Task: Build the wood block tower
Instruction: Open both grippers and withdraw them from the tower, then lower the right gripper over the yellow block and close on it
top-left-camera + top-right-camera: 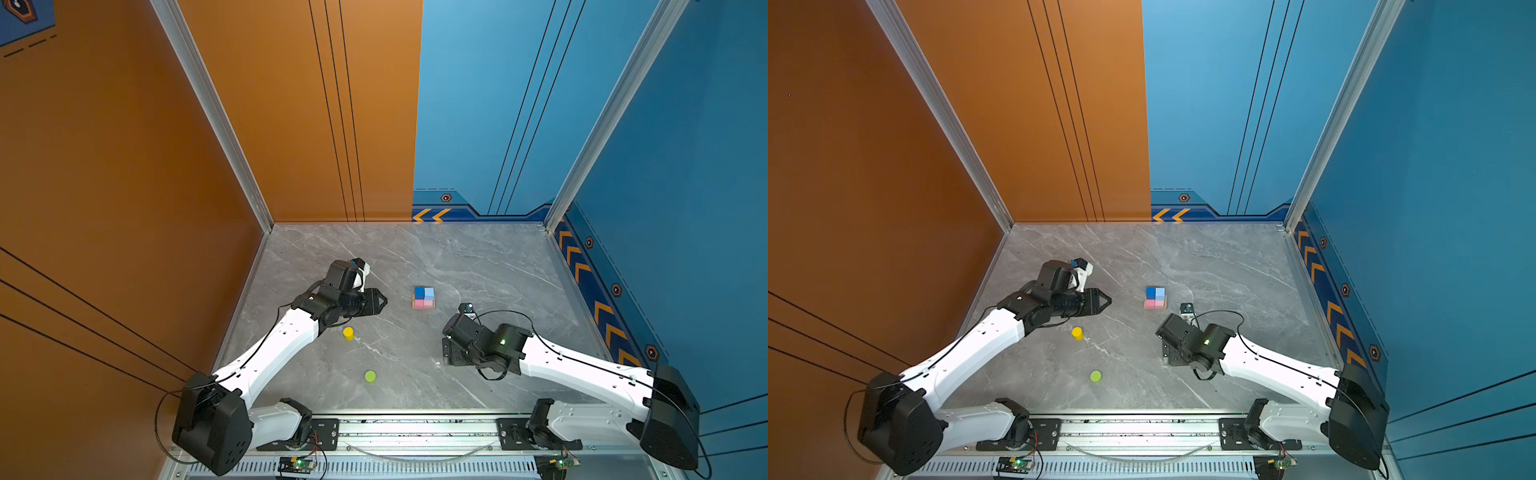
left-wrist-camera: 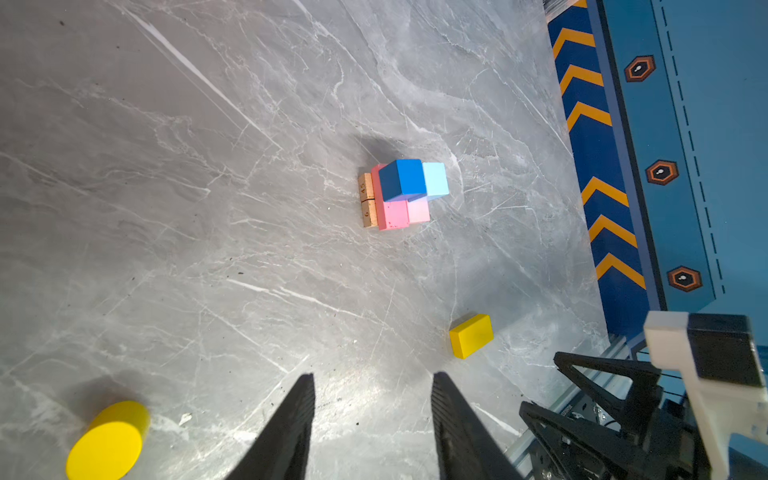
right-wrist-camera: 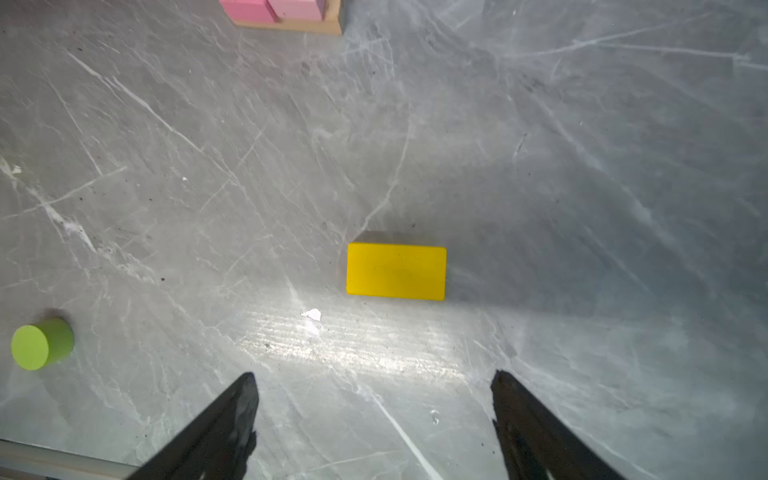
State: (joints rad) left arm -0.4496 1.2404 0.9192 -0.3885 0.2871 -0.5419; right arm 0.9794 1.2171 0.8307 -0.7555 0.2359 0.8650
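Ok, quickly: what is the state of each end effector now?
Left end effector: open, holding nothing.
Right end effector: open wide, holding nothing.

I see a dark-blue wooden cube (image 2: 401,178), a light-blue wooden cube (image 2: 435,178), two pink wooden bars (image 2: 395,214) and two tan wooden planks (image 2: 365,187). A yellow wooden brick (image 3: 396,271), a yellow wooden cylinder (image 1: 348,333) and a lime-green wooden cylinder (image 1: 370,376) show against the grey, white-veined marble tabletop (image 1: 478,257).

Two arms of one build, the left arm (image 1: 266,357) and the right arm (image 1: 582,365): glossy white link shells (image 1: 1279,374) dotted with small dark screw holes, joined by matte black joint housings (image 1: 212,424). A thin black cable (image 1: 156,424) trails beside each arm. A green light (image 1: 502,341) glows on a black joint of the right arm. The left pincer (image 2: 372,376) and the right pincer (image 3: 374,374) end in black, tapering fingers (image 2: 291,424).
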